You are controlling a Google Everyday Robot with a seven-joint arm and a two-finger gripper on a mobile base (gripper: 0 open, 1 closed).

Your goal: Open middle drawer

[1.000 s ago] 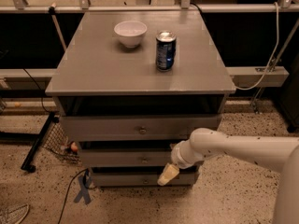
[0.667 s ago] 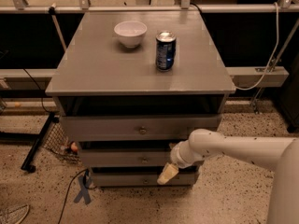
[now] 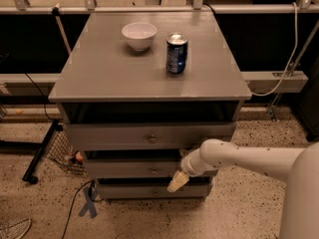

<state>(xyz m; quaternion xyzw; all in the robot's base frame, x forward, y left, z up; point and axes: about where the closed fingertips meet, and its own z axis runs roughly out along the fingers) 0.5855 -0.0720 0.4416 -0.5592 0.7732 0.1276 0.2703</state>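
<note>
A grey cabinet (image 3: 114, 78) with three stacked drawers is seen from above and in front. The middle drawer (image 3: 124, 169), low-fronted with a small round knob (image 3: 154, 171) at its centre, is set between the taller top drawer (image 3: 109, 136) and the bottom drawer (image 3: 129, 191); a dark strip is seen above its front. The gripper (image 3: 177, 181), cream-coloured and angled down to the left, is held before the lower edge of the middle drawer's front, just right of the knob and apart from it. It is spread; whether the drawer front is touched cannot be told. The white arm (image 3: 249, 159) is extended from the lower right corner of the view. On the cabinet's top surface, a white bowl (image 3: 139, 35) is placed near the far edge, and a blue can (image 3: 177, 54) stands upright just beside it, toward the right edge.
</note>
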